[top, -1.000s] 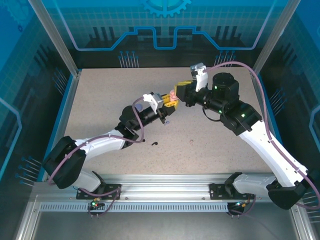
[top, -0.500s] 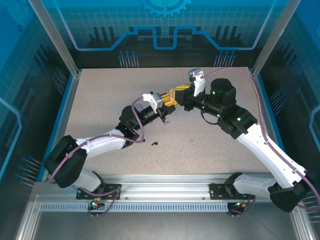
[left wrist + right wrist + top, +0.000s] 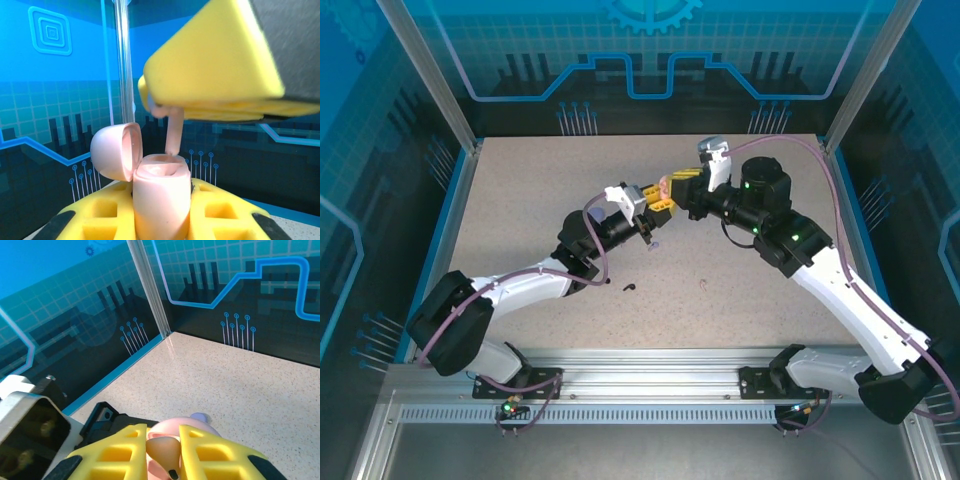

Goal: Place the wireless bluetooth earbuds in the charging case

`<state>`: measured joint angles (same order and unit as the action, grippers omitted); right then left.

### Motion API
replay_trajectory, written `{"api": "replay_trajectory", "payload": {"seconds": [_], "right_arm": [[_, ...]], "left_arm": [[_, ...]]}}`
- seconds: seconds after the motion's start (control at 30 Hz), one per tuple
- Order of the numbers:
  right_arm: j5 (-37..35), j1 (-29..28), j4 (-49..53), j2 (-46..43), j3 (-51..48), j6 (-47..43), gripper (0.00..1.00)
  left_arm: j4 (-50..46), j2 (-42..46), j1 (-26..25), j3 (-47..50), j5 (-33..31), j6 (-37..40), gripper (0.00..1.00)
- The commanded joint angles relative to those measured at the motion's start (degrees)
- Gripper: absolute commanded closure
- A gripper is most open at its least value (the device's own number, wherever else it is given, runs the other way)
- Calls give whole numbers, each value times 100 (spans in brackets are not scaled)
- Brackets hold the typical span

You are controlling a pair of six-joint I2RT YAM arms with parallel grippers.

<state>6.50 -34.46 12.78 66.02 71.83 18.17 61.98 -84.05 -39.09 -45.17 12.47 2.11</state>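
Centre frame above the desk (image 3: pixel 520 200), the left claw (image 3: pixel 658 205) is clenched on an open pale pink charging case (image 3: pixel 161 200), its lid (image 3: pixel 116 151) tipped left. The right claw (image 3: pixel 680 182) grips a pale pink earbud (image 3: pixel 173 131) from above, stem pointing down at the case's mouth.

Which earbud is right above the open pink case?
The pale pink earbud pinched in the right end effector, its stem pointing down at the open pink case. A black earbud lies down on the table.
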Motion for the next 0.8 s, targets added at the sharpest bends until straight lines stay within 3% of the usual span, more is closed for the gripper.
{"api": "replay_trajectory", "payload": {"seconds": [0.0,0.77], "right_arm": [[24,117,-190,43,-117,107,80],[79,151,-120,-107,217,107,81]], "left_arm": [[168,161,-41,-230,123,123,100],[117,4,-41,-286,170,79,100]]}}
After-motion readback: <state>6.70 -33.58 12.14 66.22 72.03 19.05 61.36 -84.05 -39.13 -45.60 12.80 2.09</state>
